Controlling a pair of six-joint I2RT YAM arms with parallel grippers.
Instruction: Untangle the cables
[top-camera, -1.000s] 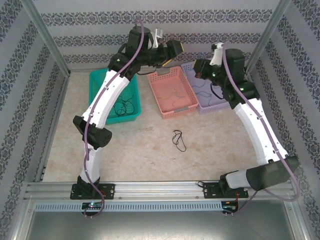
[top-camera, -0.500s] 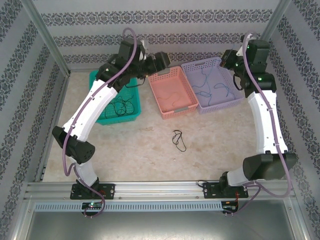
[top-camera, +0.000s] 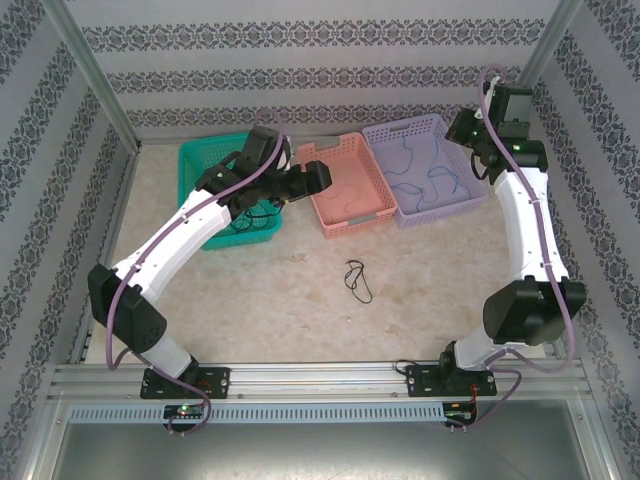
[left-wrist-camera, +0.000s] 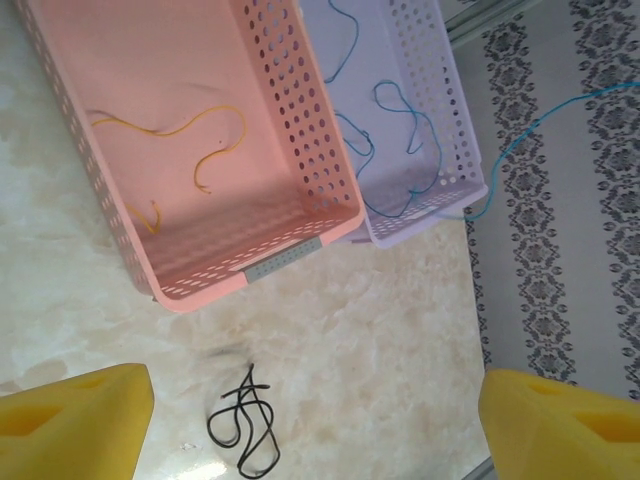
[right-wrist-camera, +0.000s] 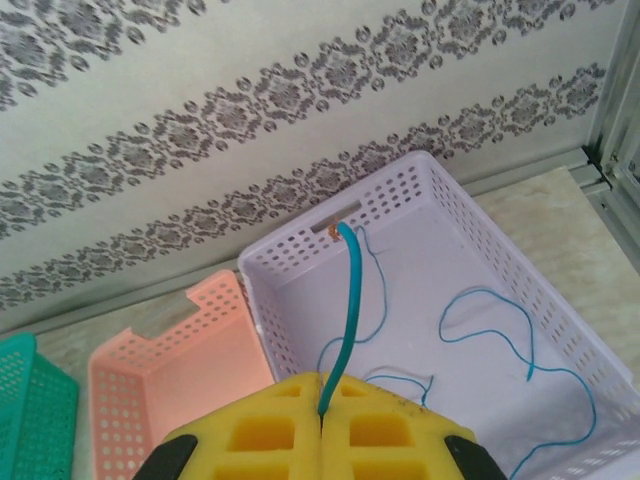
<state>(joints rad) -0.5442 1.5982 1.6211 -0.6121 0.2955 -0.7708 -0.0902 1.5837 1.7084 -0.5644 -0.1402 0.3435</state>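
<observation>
Black cables (top-camera: 357, 281) tangled on table (top-camera: 300, 300); blue cables (top-camera: 425, 175) loose in purple basket (top-camera: 405, 128).

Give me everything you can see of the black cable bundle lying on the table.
The black cable bundle is one thin, floppy, dark strand folded into a few long narrow loops that cross over each other near one end. It is a small, loose tangle, not pulled tight. It lies flat on the pale marbled table, in front of the pink basket and clearly apart from it. Nothing touches it but the tabletop.
</observation>
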